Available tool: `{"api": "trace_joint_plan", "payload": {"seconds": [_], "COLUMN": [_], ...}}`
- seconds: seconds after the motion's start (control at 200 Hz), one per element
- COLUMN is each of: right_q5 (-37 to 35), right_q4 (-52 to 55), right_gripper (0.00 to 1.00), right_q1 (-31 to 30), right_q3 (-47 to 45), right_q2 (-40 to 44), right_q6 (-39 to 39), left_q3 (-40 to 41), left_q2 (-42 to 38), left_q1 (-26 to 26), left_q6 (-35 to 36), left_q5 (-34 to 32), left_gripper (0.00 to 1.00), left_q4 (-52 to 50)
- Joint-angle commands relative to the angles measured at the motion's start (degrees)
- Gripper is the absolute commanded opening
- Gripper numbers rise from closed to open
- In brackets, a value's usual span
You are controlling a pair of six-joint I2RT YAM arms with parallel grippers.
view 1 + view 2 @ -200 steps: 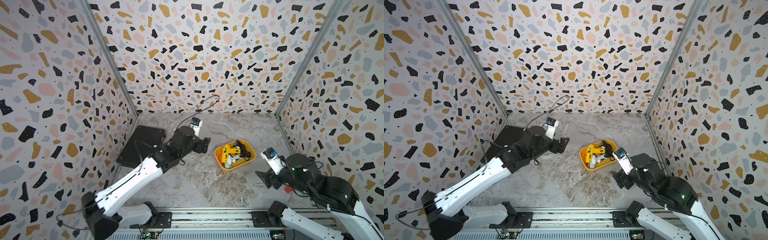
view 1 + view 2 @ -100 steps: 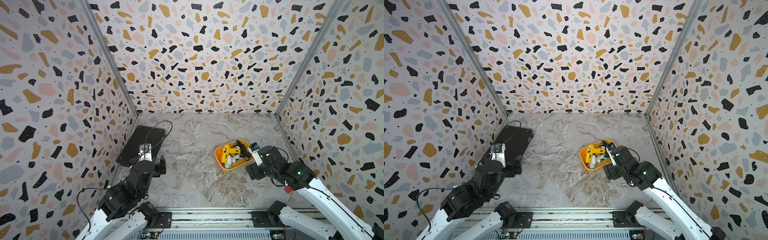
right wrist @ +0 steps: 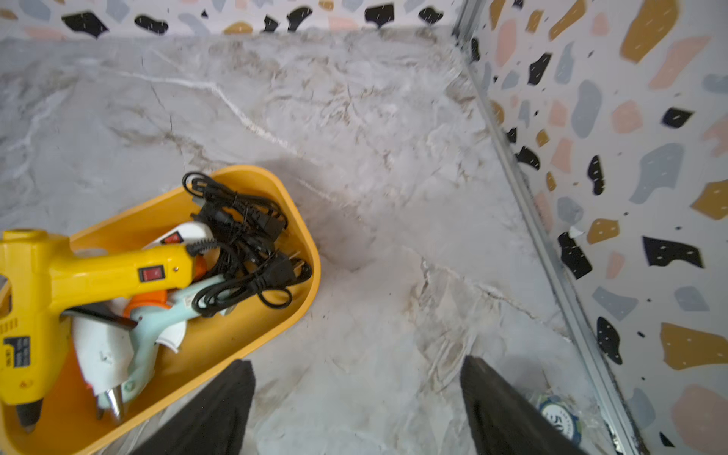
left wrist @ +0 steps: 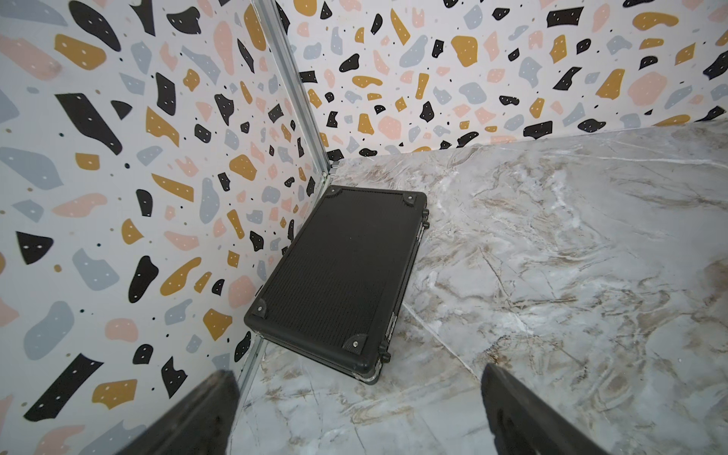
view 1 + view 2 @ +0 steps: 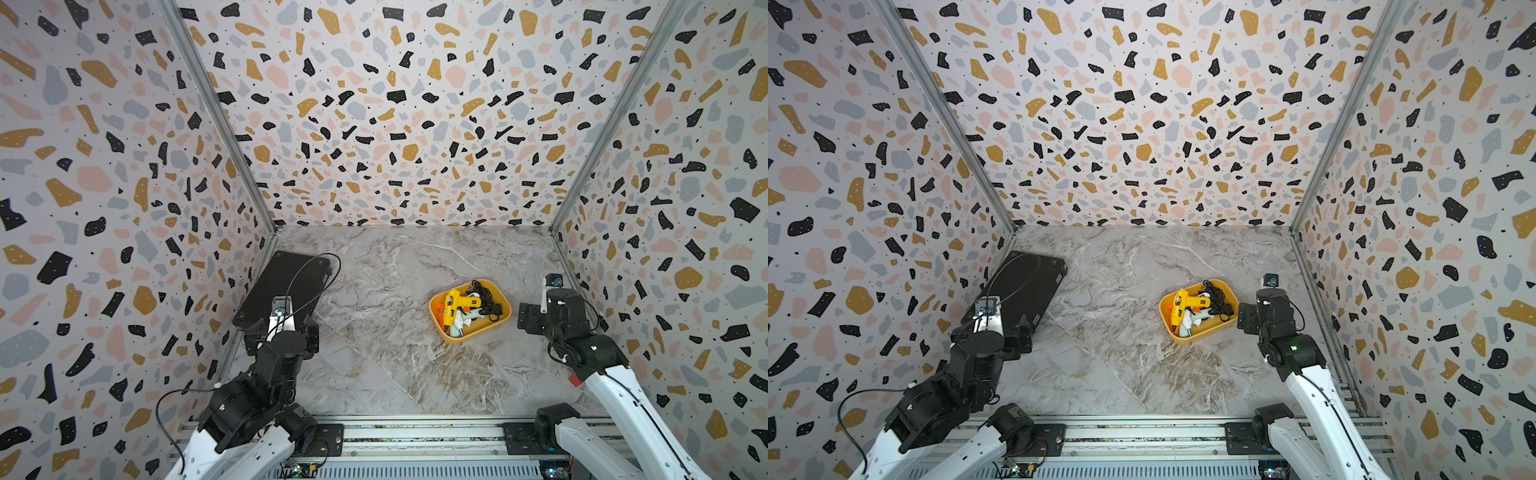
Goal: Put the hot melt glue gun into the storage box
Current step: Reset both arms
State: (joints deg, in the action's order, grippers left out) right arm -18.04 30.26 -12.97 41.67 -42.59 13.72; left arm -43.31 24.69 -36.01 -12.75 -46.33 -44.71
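Hot melt glue gun, yellow (image 5: 449,311): one, lying on its side inside the storage box (image 5: 478,337), right of centre in both top views, on top of the other contents.

Items, left to right:

1. Black case (image 5: 286,286): one, flat and closed, at left of centre against the left wall, resting on the marble table (image 5: 374,365).
2. Left gripper (image 4: 356,372): one, at lower left in both top views, near the case's near end. Its wrist view shows two fingers (image 4: 205,413) spread wide with nothing between them.
3. Storage box: one, mustard-yellow, lidless. Besides the yellow gun it holds pale glue guns (image 3: 149,335), white and mint; at least one, exact number not determinable because the bodies overlap. A bundle of black cords (image 3: 244,236) fills its far right end; two plugs are visible.
4. Right gripper (image 3: 356,364): one, at right of centre in both top views, just beside the box's right end. Its two fingers stand wide apart and hold nothing.
5. Round disc (image 3: 559,417), blue and white: one, on the table by the right wall, seen only in the right wrist view.
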Motion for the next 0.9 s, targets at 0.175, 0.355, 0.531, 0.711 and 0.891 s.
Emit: {"api": "trace_joint_plan", "payload": {"seconds": [0.175,0.355,0.531,0.711,0.891], "right_q5": [-9.1,-7.2,-5.9,-0.7,6.7], "right_q4": [-19.0,-36.8,-53.6,-67.2,-67.6], "right_gripper": [0.93,0.94,0.94,0.94,0.93], "right_q1": [0.5,1.0,1.7,5.4,8.5], "right_q3": [-12.0,-19.3,-20.5,-19.1,-15.4], "right_q2": [3.7,-3.9,-20.4,-34.9,-42.2], "right_q6": [-11.8,-12.9,-16.5,-17.1,-15.7], "left_q3": [13.7,20.4,24.3,24.7,22.9], "left_q2": [-4.4,-0.8,8.4,24.0,41.7], "left_q1": [1.0,5.7,17.2,26.9,30.1], "left_q6": [7.9,8.6,3.9,3.7,7.9], "left_q5": [-1.2,1.9,7.8,16.0,20.7], "left_gripper": [1.00,1.00,1.00,1.00,1.00], "left_q4": [22.7,35.2,45.7,61.2,78.5]}}
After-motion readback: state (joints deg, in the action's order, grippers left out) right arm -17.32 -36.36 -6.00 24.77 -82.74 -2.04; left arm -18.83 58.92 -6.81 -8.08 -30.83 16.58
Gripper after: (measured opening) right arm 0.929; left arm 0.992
